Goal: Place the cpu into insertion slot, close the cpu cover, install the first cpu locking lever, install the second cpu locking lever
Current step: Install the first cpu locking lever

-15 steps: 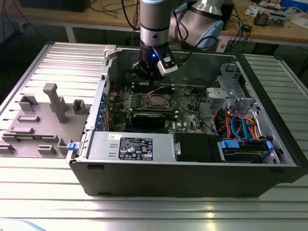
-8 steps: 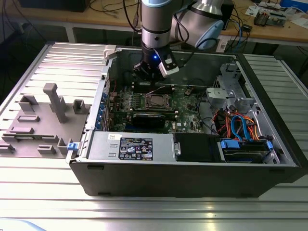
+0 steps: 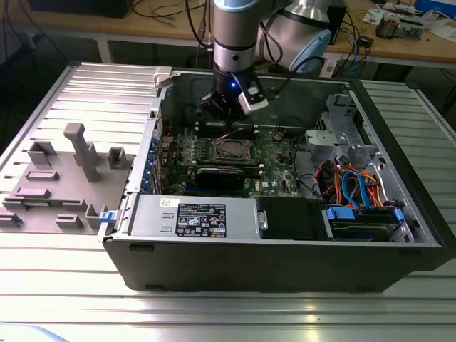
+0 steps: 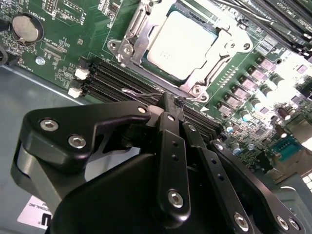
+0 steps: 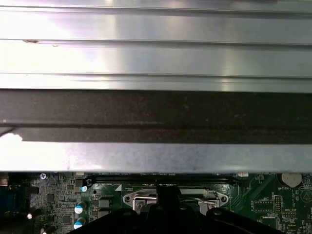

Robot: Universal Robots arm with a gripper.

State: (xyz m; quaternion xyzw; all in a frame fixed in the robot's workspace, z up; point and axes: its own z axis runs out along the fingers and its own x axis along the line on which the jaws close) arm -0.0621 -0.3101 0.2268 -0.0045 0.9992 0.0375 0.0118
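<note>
Inside the open computer case point(image 3: 285, 271), on the green motherboard point(image 3: 274, 146), the cpu point(image 3: 231, 149) is seen seated in the insertion slot point(image 3: 216, 151), its dull silver top facing up. In the second wrist view the cpu point(image 4: 183, 44) is framed by the cpu cover point(image 4: 219, 41), which lies flat around the chip, with the slot's silvery rim point(image 4: 127, 48) at its side. The gripper point(image 3: 222, 108) is held just above the long black memory slots point(image 4: 117, 85) beside the socket; in the second wrist view its black fingers point(image 4: 171, 146) are pressed together at the tip point(image 4: 170, 105), close to a thin wire lever point(image 4: 139, 91) that runs along the socket's edge. Whether the lever is actually pinched cannot be told. A round coin battery point(image 4: 25, 28) is set in the board's corner. A white-and-black sticker point(image 3: 201, 219) is fixed on the power supply housing point(image 3: 192, 217); its print is too small to be read. Blue and orange cables point(image 3: 356, 189) are bundled at the exterior view's right, and grey fixtures point(image 3: 60, 178) stand on the ribbed metal table point(image 3: 228, 313) at its left.
</note>
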